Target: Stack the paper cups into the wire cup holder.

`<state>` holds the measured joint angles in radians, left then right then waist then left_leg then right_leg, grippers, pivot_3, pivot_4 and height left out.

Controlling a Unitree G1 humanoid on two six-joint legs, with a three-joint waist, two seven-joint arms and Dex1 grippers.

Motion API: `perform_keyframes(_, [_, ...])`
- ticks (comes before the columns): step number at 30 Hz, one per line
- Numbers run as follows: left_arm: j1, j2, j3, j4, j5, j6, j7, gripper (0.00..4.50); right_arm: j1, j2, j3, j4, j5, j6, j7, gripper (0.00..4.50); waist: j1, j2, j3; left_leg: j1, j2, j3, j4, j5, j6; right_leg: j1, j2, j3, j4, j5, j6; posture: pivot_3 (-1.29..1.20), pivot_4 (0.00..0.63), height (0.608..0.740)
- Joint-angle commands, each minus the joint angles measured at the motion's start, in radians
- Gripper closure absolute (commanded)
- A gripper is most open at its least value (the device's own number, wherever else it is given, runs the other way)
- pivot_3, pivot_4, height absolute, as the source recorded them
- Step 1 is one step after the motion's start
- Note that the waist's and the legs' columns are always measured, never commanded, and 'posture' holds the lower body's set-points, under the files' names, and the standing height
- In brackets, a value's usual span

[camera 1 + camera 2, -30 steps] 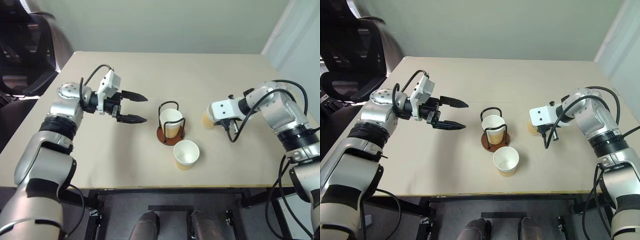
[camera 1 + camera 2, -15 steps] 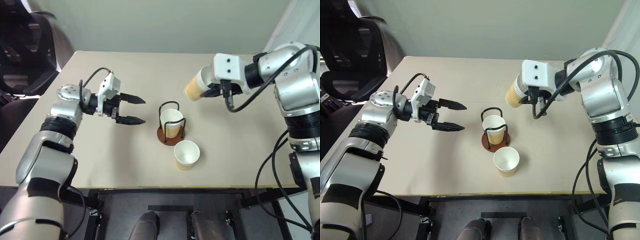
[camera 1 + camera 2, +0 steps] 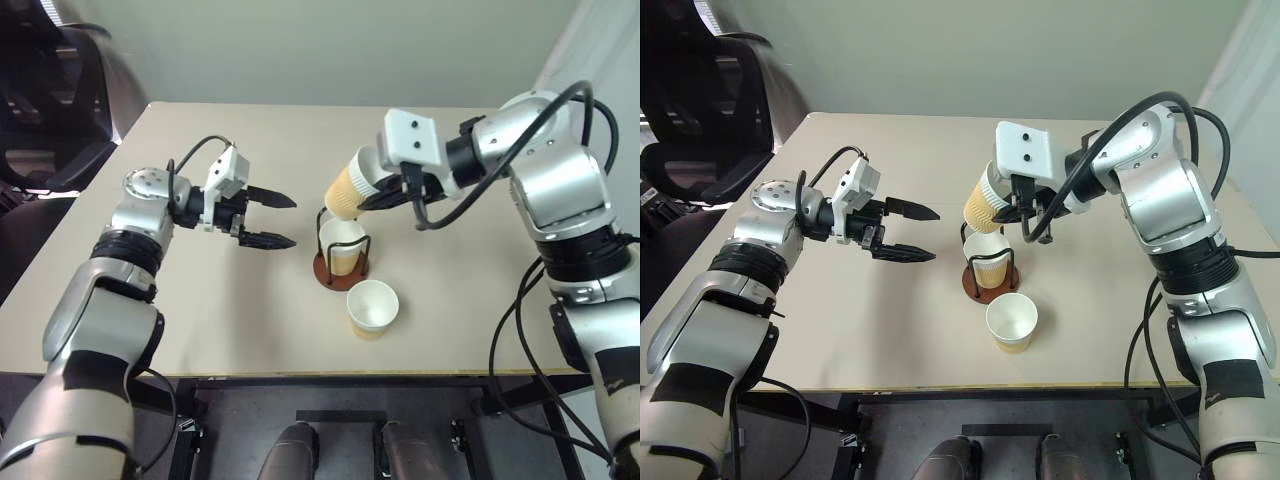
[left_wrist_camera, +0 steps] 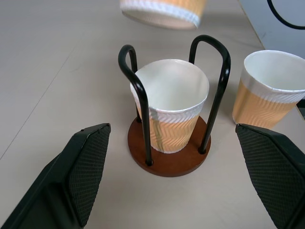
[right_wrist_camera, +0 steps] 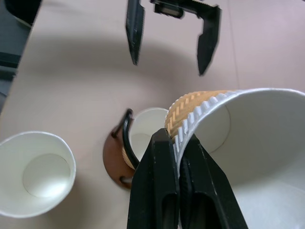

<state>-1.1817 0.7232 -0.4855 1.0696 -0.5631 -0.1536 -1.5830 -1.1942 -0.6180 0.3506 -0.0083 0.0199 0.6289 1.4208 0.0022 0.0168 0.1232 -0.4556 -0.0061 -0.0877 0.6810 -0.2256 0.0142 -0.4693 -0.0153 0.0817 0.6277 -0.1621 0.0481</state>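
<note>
The right gripper point(image 5: 177, 183) pinches the wall of a paper cup point(image 3: 349, 187), tilted in the air just above the wire cup holder point(image 3: 343, 250), which already holds one cup point(image 4: 170, 110). Next, I judge, it must be uprighted and lowered into that cup. A third cup point(image 3: 372, 308) waits nearer. The left gripper point(image 3: 276, 220) gapes wide, empty, left of the holder.

This looks like an office or a lab room set up for testing. A plain beige table point(image 3: 200, 320) with a black metal frame stands against a bare pale green wall point(image 3: 330, 45). A black mesh office chair point(image 3: 700, 110) sits at the upper left of the frame. At the upper right, a lighter panel point(image 3: 590, 70) shows; what it is cannot be told.
</note>
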Motion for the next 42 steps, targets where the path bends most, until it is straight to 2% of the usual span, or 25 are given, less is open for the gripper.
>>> perform_keyframes(1, [-0.022,0.019,0.017,-0.014,-0.011,-0.015,-0.031,0.00,-0.012,-0.007,0.007,-0.027,0.010,-0.022,-0.005,4.49,0.000,0.000,0.000,0.000,0.000,0.000,0.000,0.000,0.000,0.000,0.000,0.000,0.000,0.000,0.000,0.00,0.150,0.740])
perform_keyframes(23, [-0.019,0.050,0.011,-0.045,-0.030,-0.005,-0.031,0.00,0.024,-0.021,0.069,-0.025,0.002,-0.090,0.012,4.49,0.000,0.000,0.000,0.000,0.000,0.000,0.000,0.000,0.000,0.000,0.000,0.000,0.000,0.000,0.000,0.00,0.150,0.740])
perform_keyframes(35, [-0.011,0.059,0.011,-0.057,-0.039,0.001,-0.031,0.00,0.022,0.004,0.123,0.086,-0.105,-0.257,-0.028,4.49,-0.001,0.000,0.000,0.000,0.000,-0.001,0.000,0.000,0.000,0.000,0.000,0.000,0.000,0.000,0.000,0.00,0.150,0.740])
perform_keyframes(38, [-0.010,0.060,0.012,-0.058,-0.040,0.003,-0.031,0.00,0.022,0.011,0.124,0.101,-0.121,-0.273,-0.030,3.91,-0.001,0.000,0.000,0.000,0.000,-0.001,0.000,0.000,0.000,0.000,0.000,0.000,0.000,0.000,0.000,0.00,0.150,0.740])
perform_keyframes(42, [-0.009,0.061,0.011,-0.059,-0.041,0.004,-0.031,0.00,0.021,0.023,0.112,0.096,-0.111,-0.259,-0.029,2.56,-0.001,0.000,0.000,0.000,0.000,-0.001,0.000,0.000,0.000,0.000,0.000,0.000,0.000,0.000,0.000,0.00,0.150,0.740])
